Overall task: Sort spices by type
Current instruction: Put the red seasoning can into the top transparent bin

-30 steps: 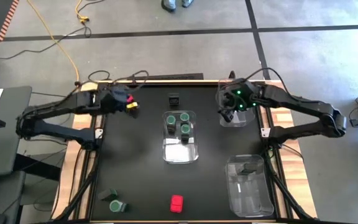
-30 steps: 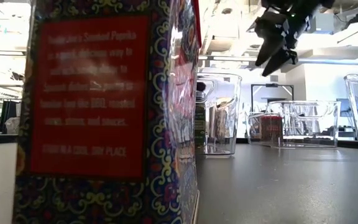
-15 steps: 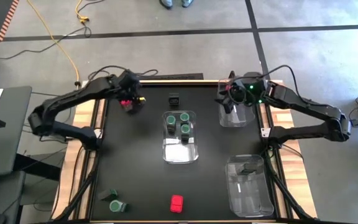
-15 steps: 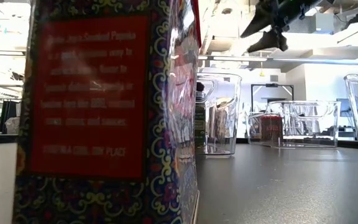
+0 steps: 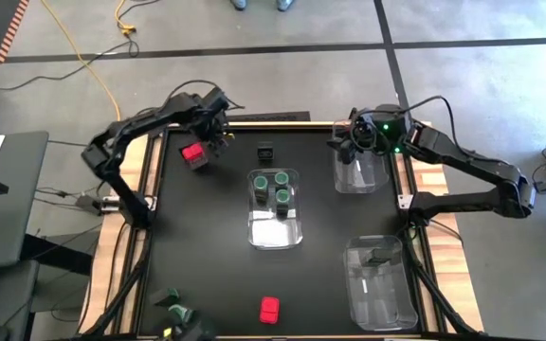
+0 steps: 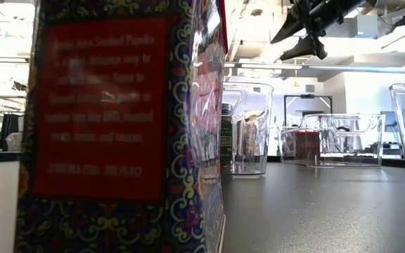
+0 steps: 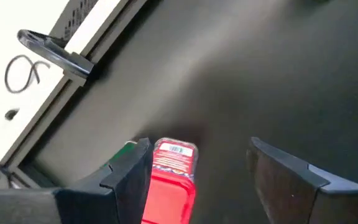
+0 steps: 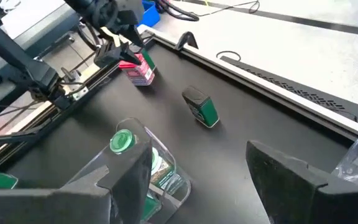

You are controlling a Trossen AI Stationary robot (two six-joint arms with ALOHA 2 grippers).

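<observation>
Three green-topped jars (image 5: 275,185) sit in the middle bin (image 5: 275,232). The spread left claw (image 5: 214,142) hovers by a loose red box (image 5: 194,153). The right claw (image 5: 346,150), also spread, waits over the far bin (image 5: 360,178); several spices seem unsorted.

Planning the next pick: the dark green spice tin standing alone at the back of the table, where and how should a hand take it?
Probably across its two long flat sides, coming from straight above. The dark green spice tin stands upright on the black tabletop, clear of the clear plastic bin and of the red spice box. The left hand, open by the red box, looks nearest.
</observation>
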